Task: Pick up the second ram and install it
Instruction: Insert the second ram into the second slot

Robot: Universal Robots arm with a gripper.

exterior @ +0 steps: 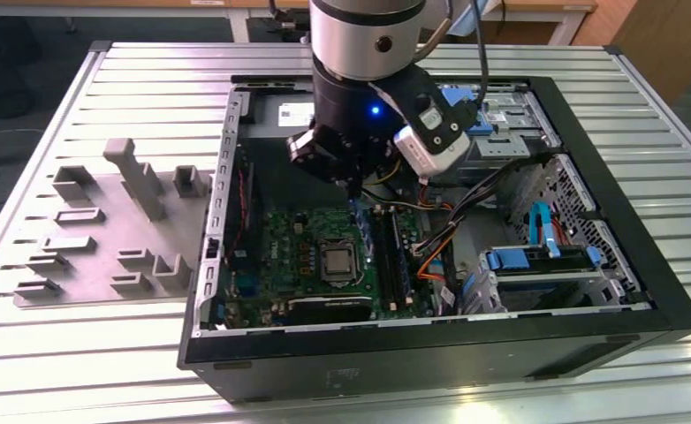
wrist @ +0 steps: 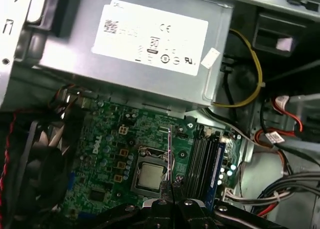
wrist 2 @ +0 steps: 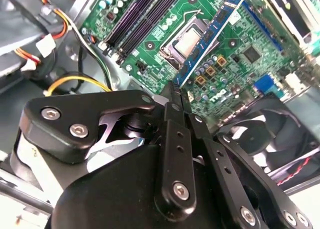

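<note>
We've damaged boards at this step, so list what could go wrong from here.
1. The gripper pinches the second ram between narrow fingertips, so it might tilt or slip when pressed.
2. In the first wrist view the stick lines up nearer the CPU socket than the memory slots. Lowering it off line could strike board parts.
3. Loose cables lie beside the slots and could snag.

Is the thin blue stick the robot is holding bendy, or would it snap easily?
Probably stiff: the second ram juts out straight though the gripper pinches just one end. Likely light, being so thin. Probably fragile too: little parts sit bare along its face, so go gently.
</note>
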